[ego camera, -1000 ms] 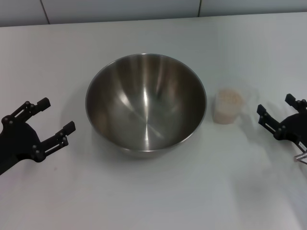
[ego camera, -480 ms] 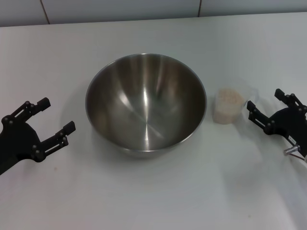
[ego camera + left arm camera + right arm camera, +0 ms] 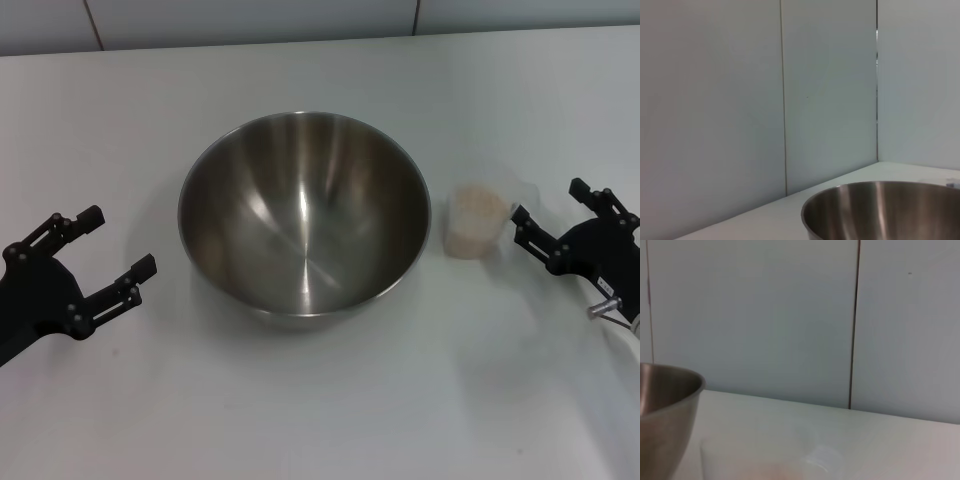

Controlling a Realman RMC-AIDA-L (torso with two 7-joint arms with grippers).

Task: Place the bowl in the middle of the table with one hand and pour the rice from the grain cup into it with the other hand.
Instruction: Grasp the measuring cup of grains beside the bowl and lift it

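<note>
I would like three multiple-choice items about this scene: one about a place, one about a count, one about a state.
1. Where does the grain cup stand?
A. inside the bowl
B. on the table between the bowl and the right gripper
C. beside the left gripper

2. How many bowls are on the table?
A. one
B. two
C. three

3. How is the right gripper?
A. shut on the cup
B. open, beside the cup
C. inside the bowl

Key: 1 B, the cup stands right of the bowl; 2 A, only one steel bowl shows; 3 B, its fingers are spread, holding nothing. The left gripper waits open, left of the bowl.
</note>
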